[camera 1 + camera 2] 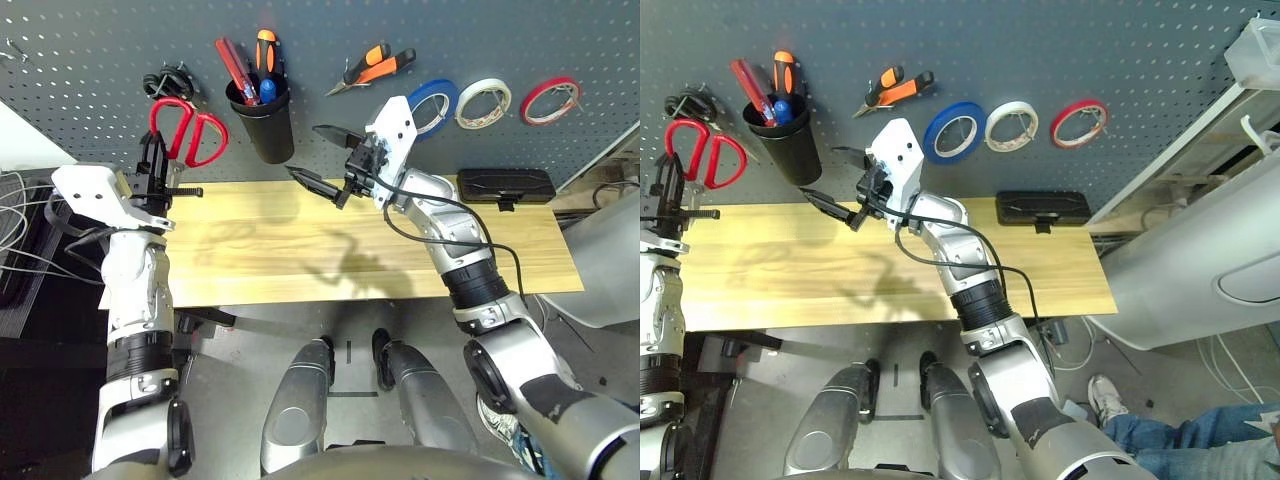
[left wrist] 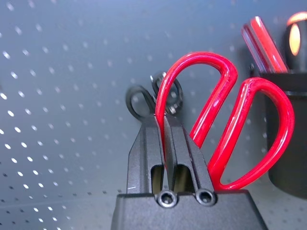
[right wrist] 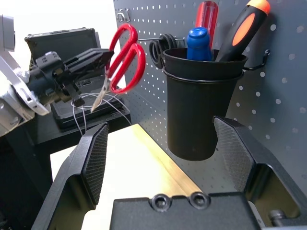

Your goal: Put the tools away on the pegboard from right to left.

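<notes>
Left gripper (image 2: 165, 143), jaws pressed together on one loop of the red-handled scissors (image 1: 188, 130), held up against the pegboard (image 1: 90, 60) to the left of the black cup (image 1: 263, 120), just in front of the black-handled scissors (image 1: 170, 80). Small blue-handled screwdriver (image 3: 199, 40) standing in the cup. Right gripper (image 1: 322, 158), fingers spread wide and empty, poised just right of the cup above the wooden table (image 1: 400, 265). Long-nose pliers (image 1: 372, 68) and blue tape roll (image 1: 433, 105) hung right of the cup.
</notes>
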`<action>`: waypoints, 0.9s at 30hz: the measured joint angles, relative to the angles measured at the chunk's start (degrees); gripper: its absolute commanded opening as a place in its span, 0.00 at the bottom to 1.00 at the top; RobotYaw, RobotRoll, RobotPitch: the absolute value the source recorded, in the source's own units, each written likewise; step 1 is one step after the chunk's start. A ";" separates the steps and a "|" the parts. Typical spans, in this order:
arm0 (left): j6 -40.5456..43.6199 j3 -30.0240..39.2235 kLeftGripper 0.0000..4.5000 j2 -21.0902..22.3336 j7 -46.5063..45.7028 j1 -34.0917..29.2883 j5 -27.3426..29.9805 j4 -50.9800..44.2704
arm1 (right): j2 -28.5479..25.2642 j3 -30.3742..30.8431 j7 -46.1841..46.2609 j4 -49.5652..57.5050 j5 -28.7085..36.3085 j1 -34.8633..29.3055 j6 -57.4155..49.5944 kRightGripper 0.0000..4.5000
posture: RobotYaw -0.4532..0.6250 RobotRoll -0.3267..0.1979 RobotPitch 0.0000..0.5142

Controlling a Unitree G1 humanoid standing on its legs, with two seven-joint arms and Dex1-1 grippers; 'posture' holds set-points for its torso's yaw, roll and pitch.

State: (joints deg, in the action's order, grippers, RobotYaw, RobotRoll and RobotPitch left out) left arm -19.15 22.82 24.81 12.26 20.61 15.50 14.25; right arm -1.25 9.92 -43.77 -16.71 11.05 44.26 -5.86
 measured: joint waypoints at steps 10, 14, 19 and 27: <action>-0.23 0.15 0.00 2.07 -0.85 4.18 -0.85 3.52 | 0.24 -0.15 0.60 0.00 0.00 1.14 0.04 1.00 | 0.56 0.62 0.44; -0.20 -0.20 0.00 3.40 -1.38 6.35 -2.75 8.25 | 0.32 -0.26 1.24 -0.01 0.00 1.16 0.04 1.00 | 0.55 0.62 0.44; 0.38 -1.32 0.00 4.69 -1.44 9.49 -4.60 14.61 | 0.33 -0.27 1.63 -0.01 0.00 1.15 0.04 1.00 | 0.55 0.62 0.44; 0.50 -3.05 0.00 6.04 -0.72 16.95 -6.39 25.39 | 0.36 -0.39 2.77 -0.02 0.00 1.16 0.04 1.00 | 0.54 0.62 0.42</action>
State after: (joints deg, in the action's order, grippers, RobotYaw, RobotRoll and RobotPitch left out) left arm -18.65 19.77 30.86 11.54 37.56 9.11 39.64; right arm -0.90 9.53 -41.00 -16.73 11.05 45.42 -5.82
